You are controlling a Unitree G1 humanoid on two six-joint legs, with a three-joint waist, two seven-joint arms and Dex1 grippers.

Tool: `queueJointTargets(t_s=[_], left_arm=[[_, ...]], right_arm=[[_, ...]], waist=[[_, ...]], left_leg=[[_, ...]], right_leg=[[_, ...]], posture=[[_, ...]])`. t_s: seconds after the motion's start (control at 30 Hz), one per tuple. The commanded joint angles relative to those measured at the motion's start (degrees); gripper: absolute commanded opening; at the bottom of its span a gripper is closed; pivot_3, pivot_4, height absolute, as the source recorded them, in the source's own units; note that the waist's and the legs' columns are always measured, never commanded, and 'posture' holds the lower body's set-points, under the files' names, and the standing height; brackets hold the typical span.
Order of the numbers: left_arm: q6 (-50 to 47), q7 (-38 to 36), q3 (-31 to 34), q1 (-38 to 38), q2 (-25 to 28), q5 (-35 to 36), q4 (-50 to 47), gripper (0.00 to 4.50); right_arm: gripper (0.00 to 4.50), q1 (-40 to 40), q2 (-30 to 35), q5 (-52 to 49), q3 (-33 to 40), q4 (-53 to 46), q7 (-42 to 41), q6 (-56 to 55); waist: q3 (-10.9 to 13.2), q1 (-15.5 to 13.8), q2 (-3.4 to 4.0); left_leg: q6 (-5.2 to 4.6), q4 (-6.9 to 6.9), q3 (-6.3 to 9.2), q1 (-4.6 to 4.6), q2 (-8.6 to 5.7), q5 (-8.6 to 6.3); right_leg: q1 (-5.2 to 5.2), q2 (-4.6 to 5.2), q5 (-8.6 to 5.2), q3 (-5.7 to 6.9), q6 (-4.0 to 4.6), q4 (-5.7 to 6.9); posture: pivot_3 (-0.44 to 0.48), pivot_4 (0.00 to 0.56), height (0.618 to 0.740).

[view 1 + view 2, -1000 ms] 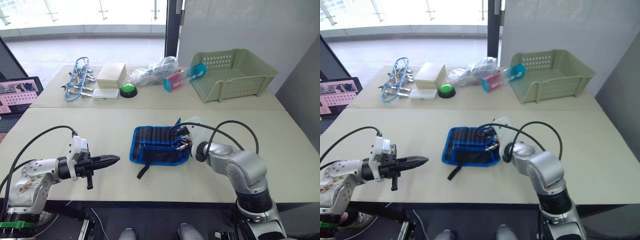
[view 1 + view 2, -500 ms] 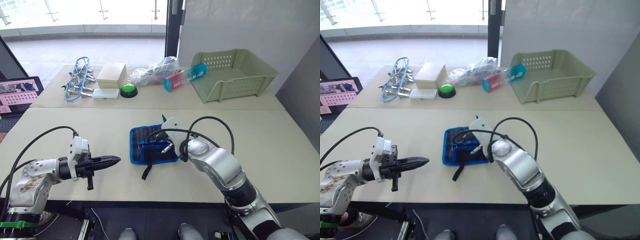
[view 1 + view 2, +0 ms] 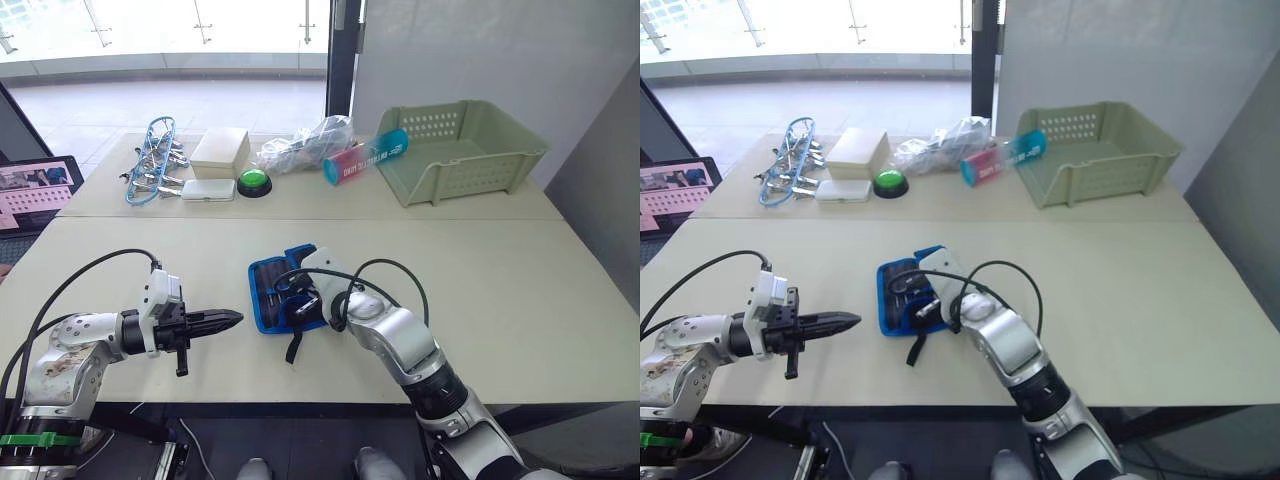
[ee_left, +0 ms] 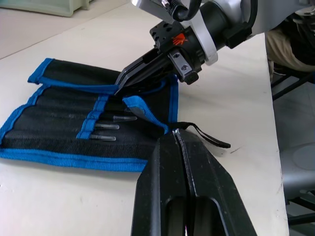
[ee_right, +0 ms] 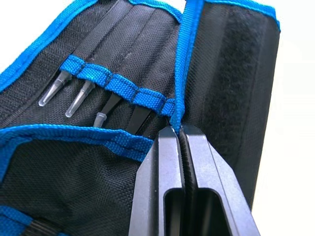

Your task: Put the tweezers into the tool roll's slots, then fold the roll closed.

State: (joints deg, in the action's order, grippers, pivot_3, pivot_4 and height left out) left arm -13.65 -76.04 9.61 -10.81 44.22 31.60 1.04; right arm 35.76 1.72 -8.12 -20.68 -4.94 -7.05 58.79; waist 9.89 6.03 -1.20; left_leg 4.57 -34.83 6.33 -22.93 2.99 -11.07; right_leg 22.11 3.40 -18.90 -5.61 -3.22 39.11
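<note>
Both my right fingers (image 5: 178, 135) pinch the blue-edged black fabric tool roll (image 3: 285, 292) at centre frame, its slotted black tweezers (image 5: 78, 96) lying just beyond; my left fingers (image 3: 222, 321), pressed together empty, wait left of it.

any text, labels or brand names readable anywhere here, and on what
Pink and teal tube beside the green basket: white lettering along its side, too small to read.
Laptop screen at the table's left edge: a pink page with small pictures, no legible words.
Tool roll, white box, green button: no print visible.
Nothing can be quoted with confidence.
</note>
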Motion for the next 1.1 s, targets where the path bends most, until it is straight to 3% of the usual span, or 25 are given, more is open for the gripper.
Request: queueJointTargets(t_s=[0.03, 0.27, 0.47, 0.73, 0.97, 1.1], left_arm=[[1.04, -0.5, 0.07, -0.51, -0.23, -0.1, 0.36, 0.0], [1.34, -0.44, -0.02, -0.56, -0.32, -0.23, 0.78, 0.0], [1.51, -0.23, -0.02, -0.51, -0.26, -0.18, 0.74, 0.0], [-0.9, 0.72, 0.36, -0.31, -0.44, 1.12, 0.43, 0.0], [-14.03, 9.6, 2.37, -1.99, -2.61, 5.93, -0.6, 0.0], [-17.96, 11.51, 2.08, -1.74, -2.15, 6.33, -1.93, 0.0]], right_arm=[[0.03, -2.88, -1.38, -2.14, 2.66, 5.14, -2.54, 0.59], [2.18, -1.1, -7.25, -9.92, 16.5, 7.12, -5.81, -0.1], [2.18, 0.59, -8.35, -18.65, 23.9, 3.06, -9.03, 2.86], [2.18, 2.28, -3.62, -27.25, 32.48, 4.84, -13.78, 2.51], [0.02, 0.88, 0.36, -24.09, 29.34, 12.3, -17.67, -3.96], [0.02, 0.5, 1.77, -22.58, 26.91, 16.2, -19.11, -5.64]], waist=[[-0.01, 0.0, -0.02], [-0.04, -0.05, -0.06], [-0.02, -0.3, -0.04], [0.03, -0.48, 0.02], [0.05, -0.34, 0.05], [0.04, -0.31, 0.05]], left_leg=[[0.0, 0.0, 0.0, 0.03, 0.0, 0.0], [-0.01, -0.01, 0.0, 0.04, 0.01, 0.01], [-0.01, 0.0, 0.0, -0.07, 0.0, 0.01], [-0.01, 0.01, 0.01, -0.26, -0.02, 0.01], [-0.01, 0.0, 0.0, -0.26, -0.02, 0.01], [-0.01, -0.01, 0.0, -0.24, -0.02, 0.01]], right_leg=[[-0.02, 0.0, 0.0, 0.0, 0.0, 0.0], [-0.04, -0.01, 0.01, 0.0, 0.02, 0.03], [0.03, 0.0, 0.01, 0.0, 0.02, 0.05], [0.15, 0.02, 0.02, 0.03, 0.03, 0.02], [0.15, 0.01, 0.02, 0.02, 0.02, 0.01], [0.14, 0.01, 0.02, 0.02, 0.02, 0.02]], posture=[[0.0, 0.15, 0.74], [0.0, 0.15, 0.74], [0.0, 0.15, 0.74], [0.0, 0.15, 0.74], [0.0, 0.15, 0.74], [0.0, 0.15, 0.74]])
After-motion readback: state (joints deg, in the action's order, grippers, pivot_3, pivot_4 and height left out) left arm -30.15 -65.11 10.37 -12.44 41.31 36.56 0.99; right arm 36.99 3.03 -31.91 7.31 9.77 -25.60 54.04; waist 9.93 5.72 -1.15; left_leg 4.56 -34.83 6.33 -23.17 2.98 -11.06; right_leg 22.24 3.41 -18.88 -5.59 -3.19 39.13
